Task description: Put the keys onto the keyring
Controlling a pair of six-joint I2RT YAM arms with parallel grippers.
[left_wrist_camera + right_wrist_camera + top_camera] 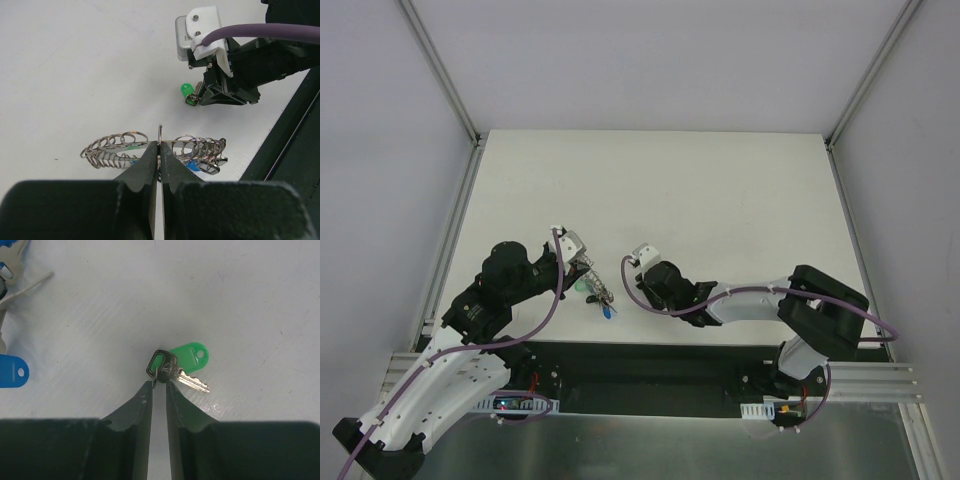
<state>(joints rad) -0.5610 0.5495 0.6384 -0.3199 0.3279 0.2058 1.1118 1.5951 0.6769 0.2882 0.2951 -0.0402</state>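
Observation:
My left gripper (160, 145) is shut on the thin edge of the keyring (114, 145), a metal band strung with several small split rings, and holds it well above the table. A blue tag (192, 166) and a dark key hang under its right side. A key (172, 371) with a black head, a small ring and a bright green tag (190, 356) lies on the table. My right gripper (159, 383) points down at it. A narrow gap shows between the fingertips, which sit on either side of the key's small ring. In the top view the keyring (598, 292) lies between both grippers.
More keys (17, 282) and a blue tag (11, 371) of the keyring show at the left edge of the right wrist view. The white table (670, 190) stretches away behind both arms. Its black front rail (285, 145) runs close on the near side.

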